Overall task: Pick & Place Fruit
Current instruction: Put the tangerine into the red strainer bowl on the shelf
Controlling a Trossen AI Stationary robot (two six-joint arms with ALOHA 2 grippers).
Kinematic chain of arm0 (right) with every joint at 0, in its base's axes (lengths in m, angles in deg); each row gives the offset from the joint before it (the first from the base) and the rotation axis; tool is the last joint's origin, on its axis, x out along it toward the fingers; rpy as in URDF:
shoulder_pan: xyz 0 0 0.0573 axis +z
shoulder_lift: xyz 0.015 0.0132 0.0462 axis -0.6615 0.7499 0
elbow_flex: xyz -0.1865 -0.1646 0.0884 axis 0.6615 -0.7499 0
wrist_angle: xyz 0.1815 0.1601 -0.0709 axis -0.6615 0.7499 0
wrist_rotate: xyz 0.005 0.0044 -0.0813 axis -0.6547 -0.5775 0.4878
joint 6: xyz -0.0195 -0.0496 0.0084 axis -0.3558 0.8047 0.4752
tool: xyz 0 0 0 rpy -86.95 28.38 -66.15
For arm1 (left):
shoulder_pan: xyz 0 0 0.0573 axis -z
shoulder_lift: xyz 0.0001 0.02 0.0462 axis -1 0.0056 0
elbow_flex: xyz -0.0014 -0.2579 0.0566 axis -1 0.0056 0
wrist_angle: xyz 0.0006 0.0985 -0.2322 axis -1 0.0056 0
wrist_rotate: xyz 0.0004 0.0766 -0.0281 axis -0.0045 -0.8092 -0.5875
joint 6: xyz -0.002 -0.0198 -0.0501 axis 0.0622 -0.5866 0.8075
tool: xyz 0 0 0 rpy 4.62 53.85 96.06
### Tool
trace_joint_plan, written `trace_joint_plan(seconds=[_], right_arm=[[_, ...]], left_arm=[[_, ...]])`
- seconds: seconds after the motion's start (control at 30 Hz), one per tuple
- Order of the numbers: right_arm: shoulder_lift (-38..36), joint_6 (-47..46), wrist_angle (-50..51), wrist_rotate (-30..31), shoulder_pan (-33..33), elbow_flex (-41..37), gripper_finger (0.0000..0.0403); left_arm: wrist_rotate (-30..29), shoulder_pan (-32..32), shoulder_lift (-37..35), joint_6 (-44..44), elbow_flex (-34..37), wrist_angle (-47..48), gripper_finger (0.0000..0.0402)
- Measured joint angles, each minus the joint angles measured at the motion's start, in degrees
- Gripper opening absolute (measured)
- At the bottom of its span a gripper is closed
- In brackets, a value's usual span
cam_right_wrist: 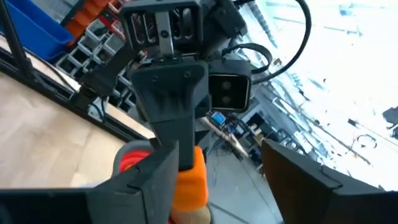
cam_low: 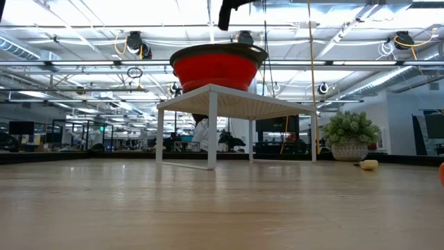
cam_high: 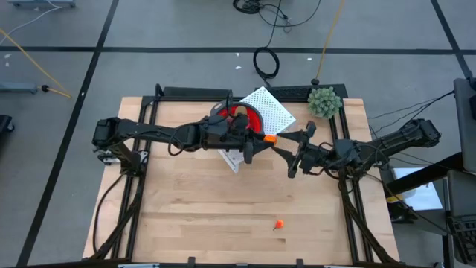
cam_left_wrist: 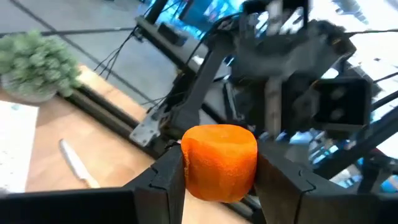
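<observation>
My left gripper [cam_left_wrist: 219, 177] pinches the stubby orange plastic fruit chunk [cam_left_wrist: 219, 162] by its flat sides, above mid-table beside the red bowl [cam_high: 245, 116]. My right gripper [cam_right_wrist: 217, 171] stands open opposite. The chunk looks light and stiff (probably slippery), so a square, centred hold seems wise.

It was a big open robotics lab, industrial in feel. Across the back of the low view ran an exposed ceiling [cam_low: 83, 28] with strip lights, ducts and hanging cables, and rows of desks with monitors [cam_low: 21, 128] at the left edge. From above, grey floor [cam_high: 171, 30] marked with dark tape lines filled the top of the frame, loose cables [cam_high: 266, 61] coiled at upper centre. Blue bins [cam_right_wrist: 34, 28] sat at upper left in the right wrist view.
</observation>
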Motion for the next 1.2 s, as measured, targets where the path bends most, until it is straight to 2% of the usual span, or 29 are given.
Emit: trace_joint_plan(seconds=[0.2, 0.4, 0.53, 0.7, 0.9, 1.2], right_arm=[[-3.67, -3.27, 5.97, 4.49, 1.94, 0.04, 0.0228], [-8.18, -11.45, 14.05, 11.23, 2.94, 0.04, 0.0215], [-11.56, -17.32, 19.19, 12.12, 3.03, 0.04, 0.0201], [-14.83, -22.88, 22.91, 11.95, 3.03, 0.02, 0.0181], [-18.56, -28.81, 29.01, 11.92, 3.03, 0.04, 0.0139], [-22.72, -38.11, 37.19, 11.30, 3.02, 0.04, 0.0035]], left_arm=[[0.16, -2.34, -0.02, -3.24, 0.00, 3.20, 0.0150], [-0.60, -3.35, -0.17, -10.51, 0.02, 7.20, 0.0150], [-4.29, -3.28, -1.86, -13.09, 0.04, 12.64, 0.0150], [-11.72, -2.50, -4.70, -14.88, 0.02, 21.00, 0.0150], [-17.18, -1.22, -5.81, -16.81, 0.00, 26.97, 0.0150], [-22.40, -0.08, -6.09, -15.51, 0.00, 35.26, 0.0150]])
